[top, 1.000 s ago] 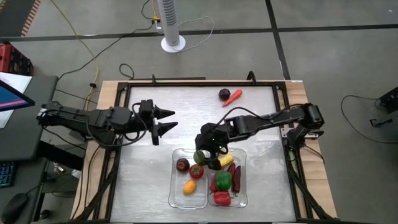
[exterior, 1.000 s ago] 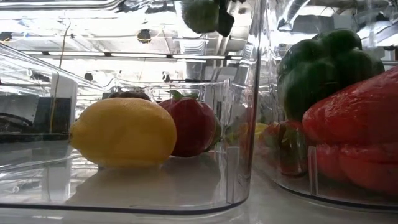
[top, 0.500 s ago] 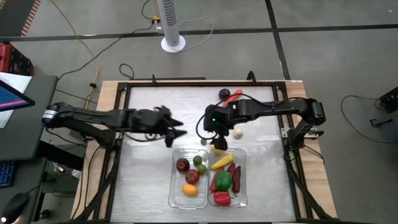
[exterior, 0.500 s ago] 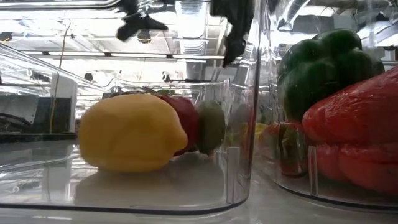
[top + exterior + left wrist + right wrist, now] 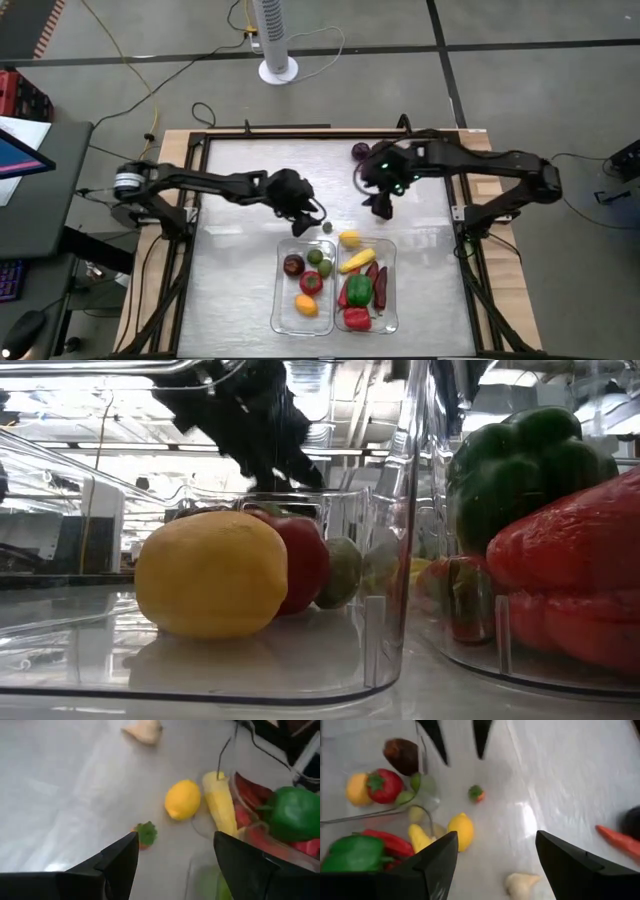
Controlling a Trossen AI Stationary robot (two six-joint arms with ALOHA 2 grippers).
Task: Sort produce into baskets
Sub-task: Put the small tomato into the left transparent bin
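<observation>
Small green-topped orange toy piece (image 5: pixel 145 834) on the desk (image 5: pixel 240 190), just ahead of the parted, empty left tool (image 5: pixel 175 865) beside the clear tubs (image 5: pixel 285 312); right tool (image 5: pixel 492 862), parted and empty, farther off.

Two filled baskets (image 5: pixel 283 300) (lemon (image 5: pixel 349 239) outside)

Two baskets (image 5: pixel 287 308) side by side at the bench (image 5: pixel 230 270) front edge, produce (image 5: pixel 360 291) in both, lemon (image 5: pixel 349 238) just behind them, carrot (image 5: pixel 377 153) at the far edge
</observation>
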